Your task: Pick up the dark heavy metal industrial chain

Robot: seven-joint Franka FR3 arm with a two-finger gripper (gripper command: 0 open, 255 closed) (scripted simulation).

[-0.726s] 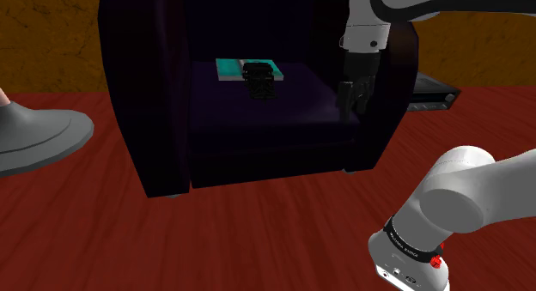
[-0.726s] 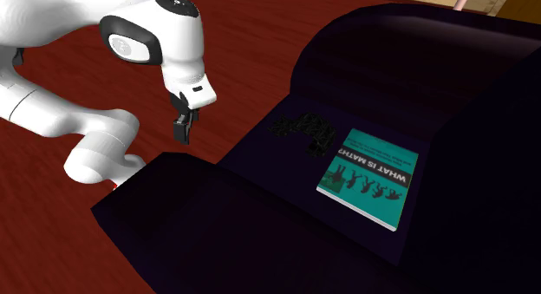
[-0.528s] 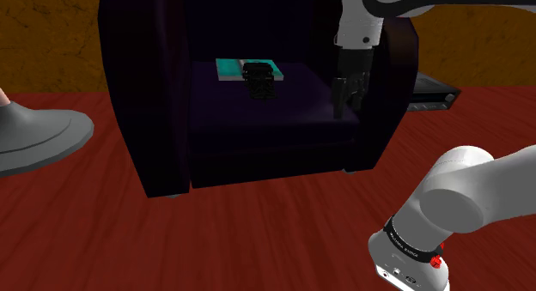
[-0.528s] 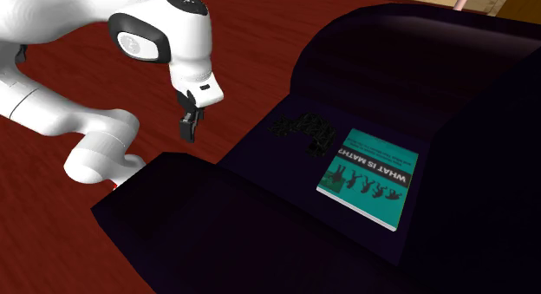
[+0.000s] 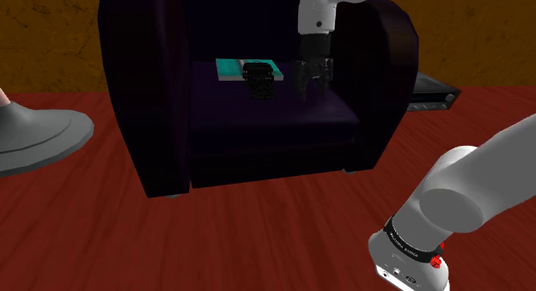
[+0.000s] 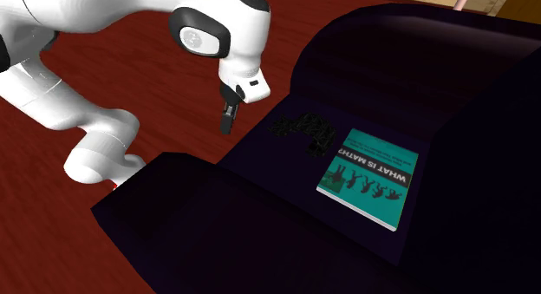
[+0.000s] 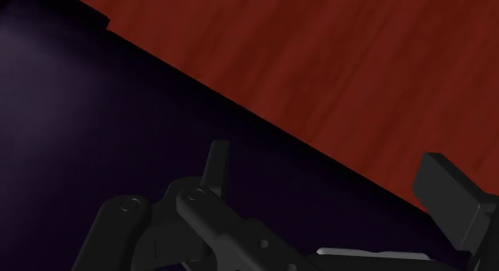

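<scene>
Red-brown plank floor (image 5: pixel 258 233) lies under a dark purple armchair (image 5: pixel 146 100), and on its seat cushion rests the chain (image 5: pixel 259 80), a small black heap of bunched links rather than a straight run. In the second exterior view it sits toward the seat's front, with one end against the corner of a teal book (image 6: pixel 368 178); whether that end lies on the cover or just beside it I cannot tell

By its look this is a limp, weighty load: no stiffness at all, so whatever is not pinched will sag and swing, and smooth links may slide past one another under a shallow grip. Probably the best hold is across the thickest part of the heap, with the fingers sunk low on either side so that several links are caught at once. The end away from the book looks safer, to avoid nipping the cover. The soft cushion should give a little under the fingertips

Near it, but clearly apart, the gripper (image 5: pixel 313 83) hangs over the seat on the chain's right in the shoulder view. Its fingers (image 7: pixel 216 161) stand spread with nothing between them, and the wrist view looks down on the dark upholstery edge and floor
</scene>
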